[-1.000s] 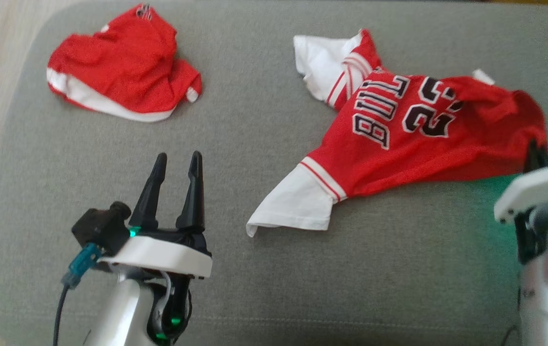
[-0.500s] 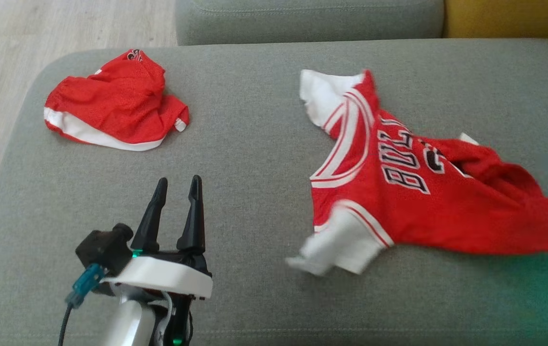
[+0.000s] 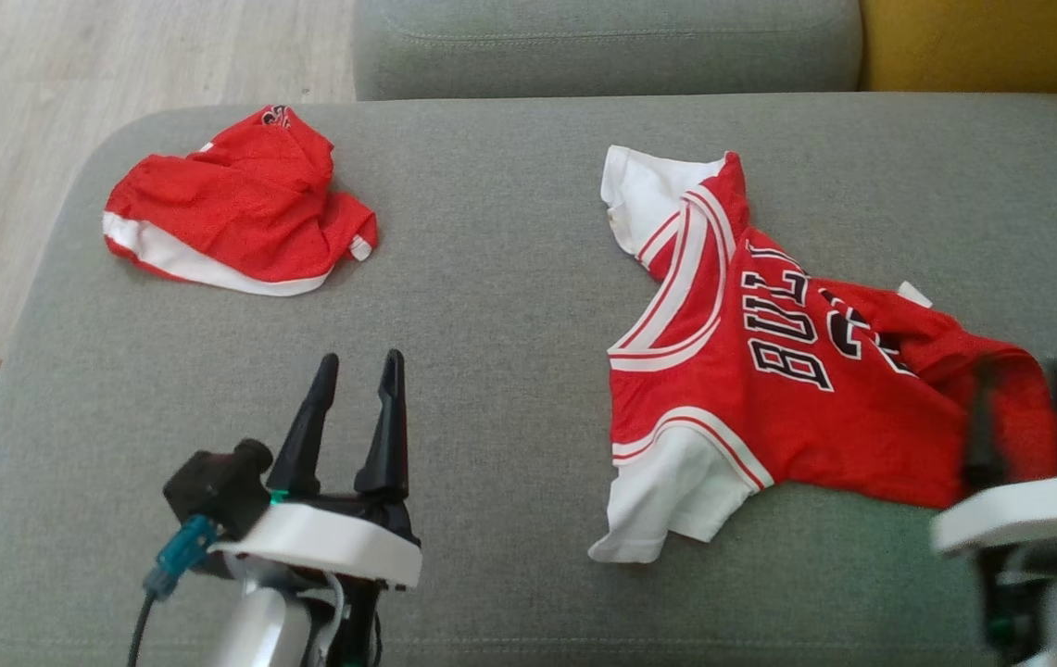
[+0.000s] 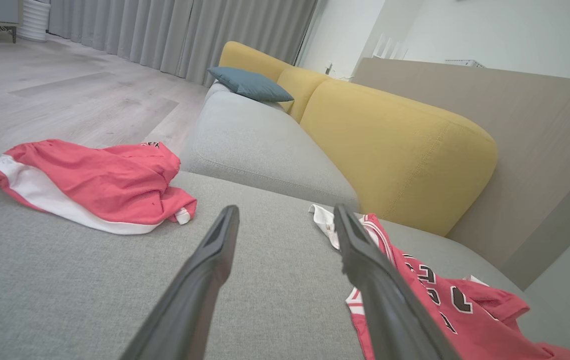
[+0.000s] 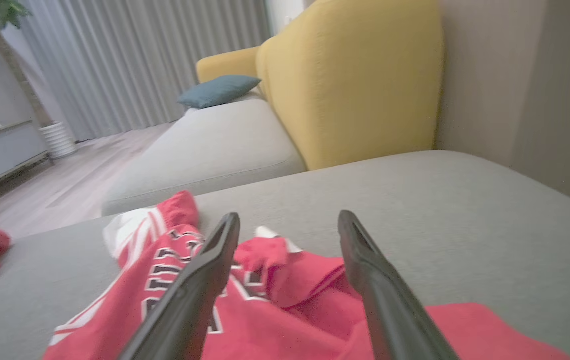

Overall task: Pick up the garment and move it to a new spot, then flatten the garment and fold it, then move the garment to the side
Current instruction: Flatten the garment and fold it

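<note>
A red mesh jersey with white sleeves, striped trim and black lettering is found rumpled on the right part of a grey woven cushion. The right gripper is seen above its bunched right end, with the jaws spread apart. The left gripper is likewise spread, over bare cushion. A second red garment is heaped far left.

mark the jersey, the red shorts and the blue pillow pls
jersey (image 3: 824, 435): head view, plain red body panel beside the lettering.
red shorts (image 3: 241, 208): head view, middle of the crumpled red fabric.
blue pillow (image 4: 251, 84): left wrist view, centre of its top face.
</note>
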Controlling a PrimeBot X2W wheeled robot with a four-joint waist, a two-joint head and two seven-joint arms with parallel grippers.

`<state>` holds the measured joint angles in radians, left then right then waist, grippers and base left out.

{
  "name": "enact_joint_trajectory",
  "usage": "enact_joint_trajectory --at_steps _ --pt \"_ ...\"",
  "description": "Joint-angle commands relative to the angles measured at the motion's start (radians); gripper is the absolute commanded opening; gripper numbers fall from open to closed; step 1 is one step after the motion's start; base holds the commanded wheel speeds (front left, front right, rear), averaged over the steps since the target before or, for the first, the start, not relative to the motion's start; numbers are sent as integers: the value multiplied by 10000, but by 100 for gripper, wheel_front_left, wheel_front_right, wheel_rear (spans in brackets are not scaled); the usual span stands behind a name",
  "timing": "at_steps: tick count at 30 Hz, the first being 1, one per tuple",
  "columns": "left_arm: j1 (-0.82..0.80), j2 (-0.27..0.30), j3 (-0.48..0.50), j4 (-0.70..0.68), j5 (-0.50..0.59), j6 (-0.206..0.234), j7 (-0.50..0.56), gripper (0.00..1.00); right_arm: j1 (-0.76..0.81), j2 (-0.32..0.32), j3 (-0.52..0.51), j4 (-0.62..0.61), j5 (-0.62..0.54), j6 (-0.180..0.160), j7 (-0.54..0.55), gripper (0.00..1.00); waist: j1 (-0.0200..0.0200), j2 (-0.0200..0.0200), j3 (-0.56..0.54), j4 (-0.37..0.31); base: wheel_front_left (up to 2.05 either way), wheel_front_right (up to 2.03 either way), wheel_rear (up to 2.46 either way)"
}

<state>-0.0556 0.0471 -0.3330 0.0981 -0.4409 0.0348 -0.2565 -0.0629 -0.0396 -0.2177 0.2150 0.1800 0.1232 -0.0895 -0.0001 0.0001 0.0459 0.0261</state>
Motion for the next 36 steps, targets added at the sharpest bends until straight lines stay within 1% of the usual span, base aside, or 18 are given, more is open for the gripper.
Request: enact_joint_trajectory --at_steps 1,4,6,8,10,11,14,17,19,24,30,34,35,36 --pt "-228 31 269 -293 31 4 -53 100 -35 -106 437 -378 4 75 -110 100 1 -1 3 27 0 0 0" --pt "-272 31 161 -275 -15 19 -53 100 -2 -106 1376 -563 79 75 -9 100 1 -1 36 177 0 0 0" --pt "-318 31 108 -283 -50 31 -53 100 -169 -106 1957 -638 -19 75 286 100 1 -1 82 322 0 0 0" --pt "-365 31 79 -282 -74 45 -53 100 -423 -106 2557 -553 23 75 937 100 1 -1 166 503 0 0 0" --pt "-412 31 58 -268 -110 53 -53 100 -800 -106 3261 -459 -195 75 1584 100 1 -1 275 732 0 0 0" --pt "-441 31 31 -251 -132 42 -53 100 -986 -106 3497 -349 -144 75 1882 100 1 -1 335 881 0 0 0" --pt "-527 31 -50 -227 -237 28 -53 100 -1625 -106 4079 119 -657 75 2602 100 1 -1 519 1347 0 0 0" --pt "-611 31 -142 -206 -380 23 -53 100 -2121 -106 4165 797 -1105 75 3205 100 1 -1 682 1855 0 0 0" --pt "-659 31 -184 -211 -485 38 -53 100 -2358 -106 3997 1285 -1406 75 3570 100 1 -1 788 2169 0 0 0" --pt "-731 31 -170 -219 -665 87 -53 100 -2743 -106 3390 2116 -2173 75 3998 100 1 -1 974 2769 0 0 0" --pt "-748 31 -106 -198 -701 60 -53 100 -3012 -106 2892 2811 -2503 75 4160 100 1 -1 1111 3088 0 0 0" --pt "-811 31 -97 -215 -725 42 -53 100 -3099 -106 2566 3267 -2596 75 4500 100 1 -1 1189 3185 0 0 0" --pt "-823 31 -100 -220 -729 42 -53 100 -3121 -106 2548 3348 -2506 75 4551 67 1 -1 1195 3201 0 0 0" --pt "-826 31 -100 -225 -730 45 -53 100 -3142 -106 2556 3407 -2423 75 4564 0 1 -1 1197 3211 0 0 0"
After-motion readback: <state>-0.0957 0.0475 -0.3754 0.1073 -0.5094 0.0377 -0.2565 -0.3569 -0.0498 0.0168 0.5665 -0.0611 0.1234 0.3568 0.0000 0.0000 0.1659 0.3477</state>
